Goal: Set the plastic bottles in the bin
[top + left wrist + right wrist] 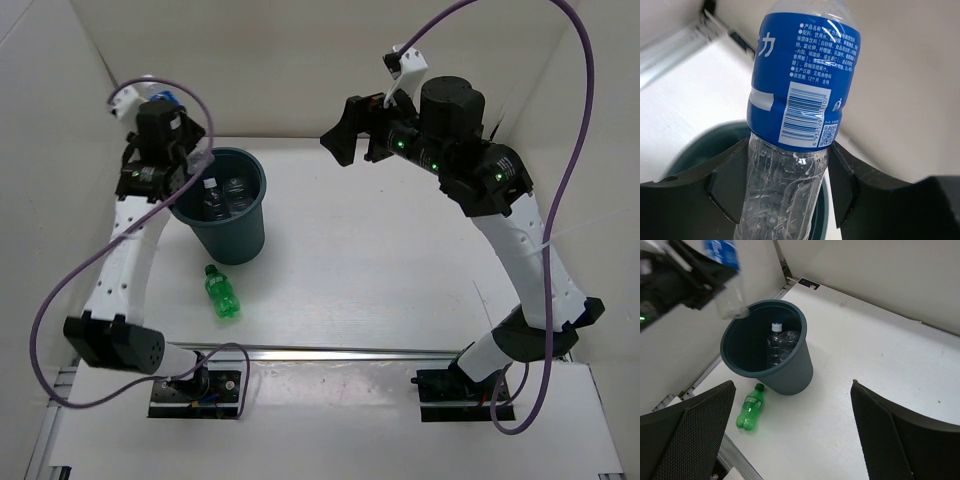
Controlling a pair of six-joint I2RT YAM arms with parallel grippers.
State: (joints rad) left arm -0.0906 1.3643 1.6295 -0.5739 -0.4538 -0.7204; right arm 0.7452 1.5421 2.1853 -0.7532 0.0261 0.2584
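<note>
The left gripper is clamped on the blue-label bottle, one finger pressed to each side of its clear ribbed body just below the label (the left wrist view shows this close up). It holds the bottle tilted in the air, the clear lower end hanging over the rim of the bin on the left arm's side. The bin stands upright on the table, at the left and toward the far side. Two clear bottles lie inside it, one showing a pale cap. The green bottle lies on its side on the table just beside the bin's base, on the near side, cap pointing toward the bin. The right gripper hangs high over the far middle of the table, well apart from the bin, with its fingers spread wide and nothing between them.
</note>
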